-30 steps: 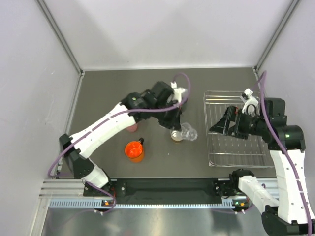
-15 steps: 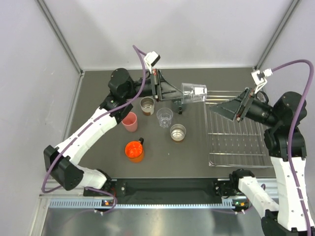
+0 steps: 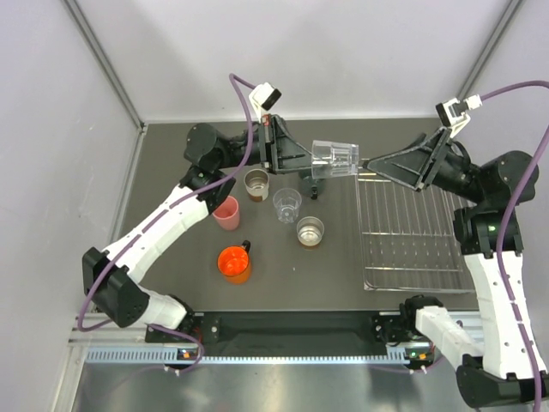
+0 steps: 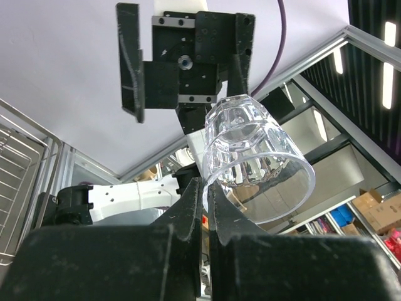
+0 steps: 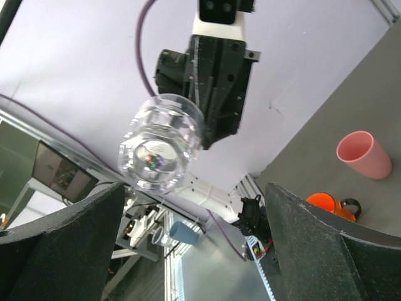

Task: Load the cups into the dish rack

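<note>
Nearest you in the top view, the orange cup (image 3: 234, 263) stands upright on the table (image 3: 171, 172), left of the frame's middle. A little farther, toward the centre, the near steel cup (image 3: 310, 231) stands mouth up. The pink cup (image 3: 226, 212) stands just above the orange one in the frame. Farther again come the standing clear cup (image 3: 286, 204) and the far steel cup (image 3: 256, 183), both upright and apart from each other. The dish rack (image 3: 412, 232) takes up the right side of the table.

Farthest off, at the upper middle of the frame, your left gripper (image 3: 313, 165) is clamped on the rim of the held clear cup (image 3: 334, 159). That cup hangs in the air above the table, just left of the rack's far left corner. It lies on its side, mouth toward the left gripper and base toward the right.

In the left wrist view the two fingers (image 4: 188, 207) press together on the rim wall at the lower middle, and the cup (image 4: 257, 169) reaches away from them.

Your right gripper (image 3: 373, 163) is spread wide, its tips just beside the cup's base. You cannot tell whether they touch it.

In the right wrist view the cup's base (image 5: 161, 150) faces the camera left of centre. That gripper's own fingers (image 5: 56, 251) sit far apart in the lower corners, and the pink cup (image 5: 363, 153) and orange cup (image 5: 326, 204) show at the right edge.
</note>
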`<state>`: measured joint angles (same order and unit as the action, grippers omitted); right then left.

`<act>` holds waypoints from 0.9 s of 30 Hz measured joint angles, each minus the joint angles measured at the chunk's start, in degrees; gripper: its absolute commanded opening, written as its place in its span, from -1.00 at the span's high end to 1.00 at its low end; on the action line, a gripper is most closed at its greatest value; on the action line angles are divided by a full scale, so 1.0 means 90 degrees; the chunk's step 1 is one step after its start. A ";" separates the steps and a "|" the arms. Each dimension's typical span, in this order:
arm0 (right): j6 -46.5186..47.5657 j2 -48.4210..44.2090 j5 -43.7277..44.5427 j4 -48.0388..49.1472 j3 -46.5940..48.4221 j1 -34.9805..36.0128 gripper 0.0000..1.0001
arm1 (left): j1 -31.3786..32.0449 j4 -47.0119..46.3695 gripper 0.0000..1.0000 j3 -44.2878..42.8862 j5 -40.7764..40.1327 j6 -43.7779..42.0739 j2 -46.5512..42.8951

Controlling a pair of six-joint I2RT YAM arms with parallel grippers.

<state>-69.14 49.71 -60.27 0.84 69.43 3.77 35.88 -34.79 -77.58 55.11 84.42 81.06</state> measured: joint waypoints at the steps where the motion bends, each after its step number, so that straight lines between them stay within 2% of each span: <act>1: -0.0063 0.0007 0.0000 0.0073 0.0000 0.0024 -0.82 | 0.0000 0.0002 1.00 0.0000 0.0007 0.0015 0.0015; 4: -0.0355 0.0066 -0.0017 0.0430 0.0029 0.0114 -0.80 | 0.0002 0.0002 1.00 0.0000 0.0017 0.0068 0.0080; 13: -0.0486 0.0240 0.0044 0.0457 0.0386 0.0602 -0.69 | 0.0083 0.0007 1.00 0.0000 0.0117 0.0136 0.0294; 20: -0.0143 0.0447 0.0457 0.0097 0.0386 0.1362 -0.53 | 0.0117 0.0005 1.00 -0.0002 0.0160 0.0158 0.0311; 27: 0.0107 0.0483 0.0741 -0.0121 0.0389 0.1523 -0.41 | 0.0158 0.0022 1.00 -0.0002 0.0163 0.0158 0.0316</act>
<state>-68.18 54.06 -53.60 -0.25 72.93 17.47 37.30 -34.59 -77.60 56.58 85.84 83.90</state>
